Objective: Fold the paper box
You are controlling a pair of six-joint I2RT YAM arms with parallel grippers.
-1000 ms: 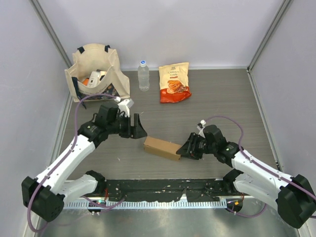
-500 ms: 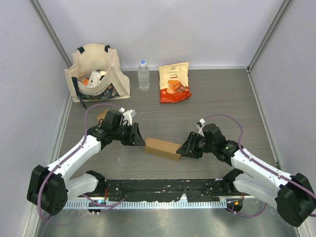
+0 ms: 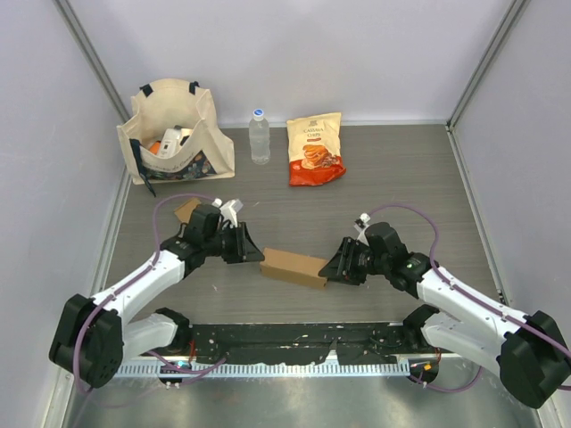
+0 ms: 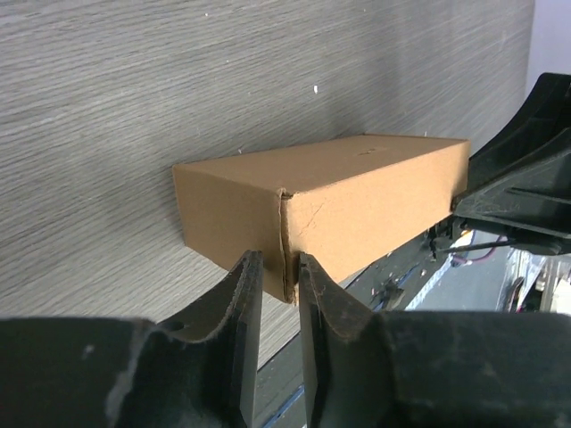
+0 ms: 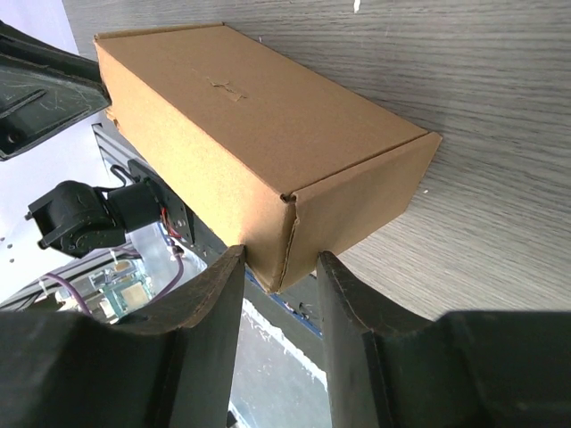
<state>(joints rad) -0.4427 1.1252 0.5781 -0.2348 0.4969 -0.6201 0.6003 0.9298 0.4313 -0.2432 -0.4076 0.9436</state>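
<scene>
Grey wood-grain table (image 3: pixel 401 178): tote bag (image 3: pixel 178 125), bottle (image 3: pixel 259 138), snack bag (image 3: pixel 316 149) at back; paper box (image 3: pixel 293 267) nr front.

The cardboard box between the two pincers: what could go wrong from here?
Each pincer straddles only a corner of the box: the left pincer at a seam, the right pincer at the opposite end. A squeeze might crush or tear the card, or the box might twist free.

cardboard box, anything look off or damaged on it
Nothing is crushed or torn. The cardboard box lies at a slant to the near edge of the table. At both end corners the flap seam gapes a little, so the ends do not sit flush. A small mark shows on its top face.
</scene>
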